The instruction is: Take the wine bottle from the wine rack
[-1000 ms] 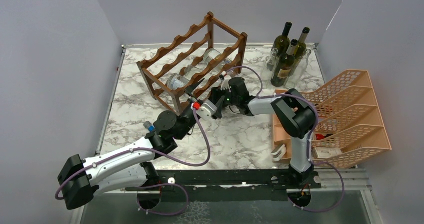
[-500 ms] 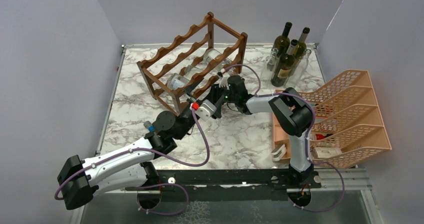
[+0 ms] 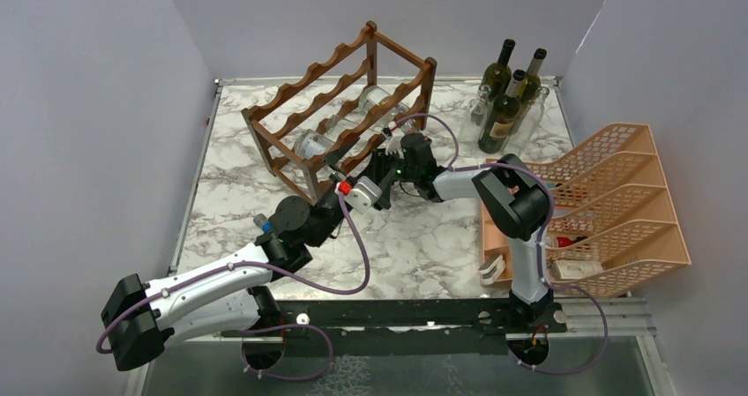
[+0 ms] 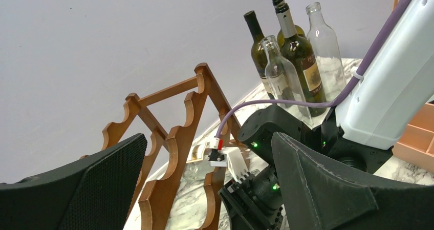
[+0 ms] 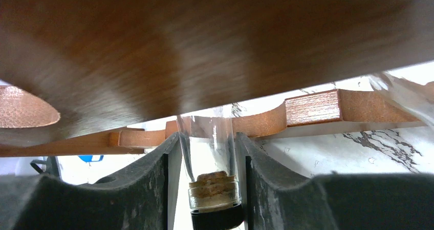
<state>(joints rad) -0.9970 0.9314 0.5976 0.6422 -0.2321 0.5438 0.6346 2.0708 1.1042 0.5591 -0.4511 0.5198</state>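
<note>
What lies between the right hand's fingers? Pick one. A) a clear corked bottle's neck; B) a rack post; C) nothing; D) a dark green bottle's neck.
A: in the right wrist view the clear bottle has its corked neck between the fingers of the right hand, under the wine rack.

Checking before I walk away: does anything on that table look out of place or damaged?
Nothing looks spilled or broken. Only the wine rack is askew, sitting diagonal to the table edges, with three clear bottles lying inside it.
</note>
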